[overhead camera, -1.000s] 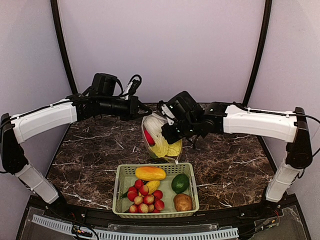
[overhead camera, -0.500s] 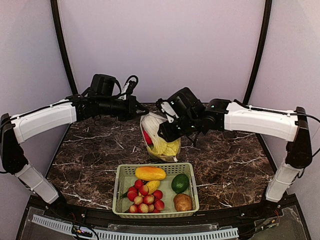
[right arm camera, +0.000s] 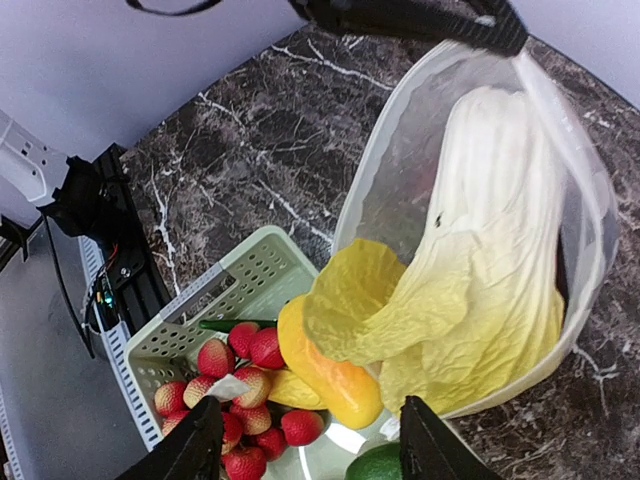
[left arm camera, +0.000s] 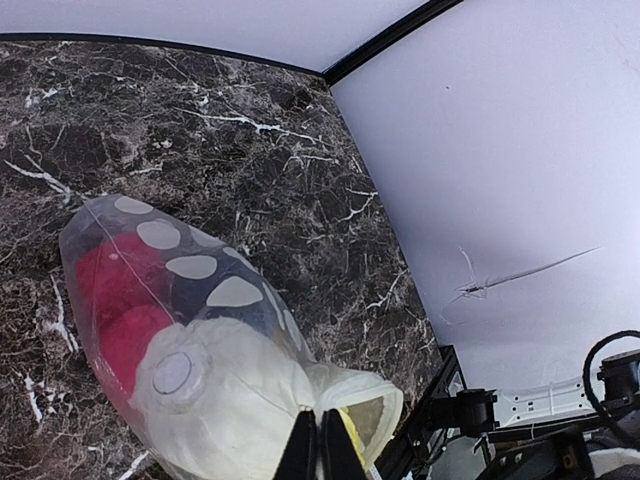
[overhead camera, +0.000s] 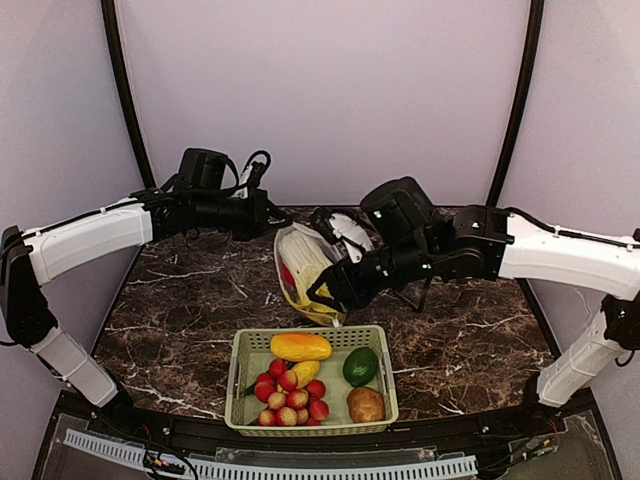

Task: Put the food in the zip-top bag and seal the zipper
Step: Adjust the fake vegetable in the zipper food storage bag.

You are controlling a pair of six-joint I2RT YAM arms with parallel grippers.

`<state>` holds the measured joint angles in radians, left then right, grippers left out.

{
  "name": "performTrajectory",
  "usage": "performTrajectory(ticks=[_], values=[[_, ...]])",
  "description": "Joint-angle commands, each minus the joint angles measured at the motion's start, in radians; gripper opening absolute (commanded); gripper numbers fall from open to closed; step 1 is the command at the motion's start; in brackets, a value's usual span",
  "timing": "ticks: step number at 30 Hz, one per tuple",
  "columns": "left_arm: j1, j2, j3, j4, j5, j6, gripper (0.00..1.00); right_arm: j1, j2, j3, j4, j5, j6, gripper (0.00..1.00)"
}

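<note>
Left gripper (left arm camera: 320,440) jaws clamped on zip-top bag (overhead camera: 295,270) mouth, beyond basket (overhead camera: 236,360). Right gripper (right arm camera: 310,415) jaws apart near basket far rim, fronting bag. Bag holds cabbage (right arm camera: 480,250).

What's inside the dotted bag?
The bag holds a big pale cabbage with something red beside it. The cabbage hides whatever else may be in there.

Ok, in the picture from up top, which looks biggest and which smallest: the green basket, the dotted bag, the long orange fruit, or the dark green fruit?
Largest to smallest, as they look from above:
1. green basket
2. dotted bag
3. long orange fruit
4. dark green fruit
</note>
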<state>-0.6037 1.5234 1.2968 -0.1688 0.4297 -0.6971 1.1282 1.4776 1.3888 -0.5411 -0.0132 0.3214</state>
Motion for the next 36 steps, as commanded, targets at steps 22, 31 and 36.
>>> performTrajectory(ticks=[22,31,36], values=[[0.01,0.011,0.019,-0.024,-0.005,0.038,0.13,0.01,0.232,0.082,0.04,0.207,0.158,0.0],[0.009,-0.11,-0.047,-0.186,-0.153,0.135,0.83,-0.016,0.225,0.058,0.143,0.182,0.194,0.0],[-0.005,-0.226,-0.2,-0.184,-0.21,0.084,0.95,-0.021,0.242,0.067,0.152,0.189,0.19,0.0]])
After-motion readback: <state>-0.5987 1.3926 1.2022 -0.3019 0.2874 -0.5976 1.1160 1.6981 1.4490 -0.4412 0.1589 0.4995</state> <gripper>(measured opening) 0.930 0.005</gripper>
